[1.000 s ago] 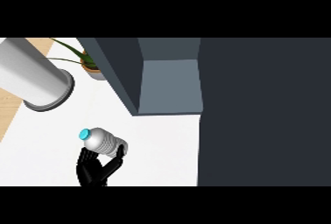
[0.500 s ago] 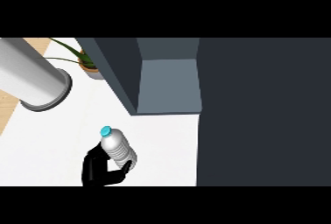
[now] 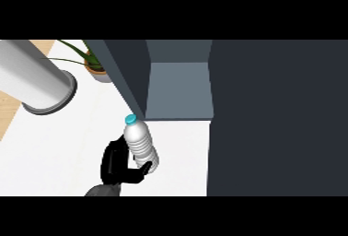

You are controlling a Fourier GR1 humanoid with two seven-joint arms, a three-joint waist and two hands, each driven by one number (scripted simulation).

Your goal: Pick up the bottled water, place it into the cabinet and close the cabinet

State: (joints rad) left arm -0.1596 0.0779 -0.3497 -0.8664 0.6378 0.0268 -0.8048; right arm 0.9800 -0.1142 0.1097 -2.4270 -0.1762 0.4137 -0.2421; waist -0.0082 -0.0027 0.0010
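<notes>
The left hand (image 3: 117, 165) has its fingers curled around the lower part of the bottled water (image 3: 140, 146). The bottle is above the white bench (image 3: 75, 152), and its blue cap is just beside the front edge of the open cabinet (image 3: 178, 85).

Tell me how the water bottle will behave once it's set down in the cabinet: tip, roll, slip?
The bottled water is tall and narrow, so it probably tips easily if set down tilted. Its round body would likely roll once on its side. The ribbed wall probably helps the left hand curled round it keep hold.
</notes>
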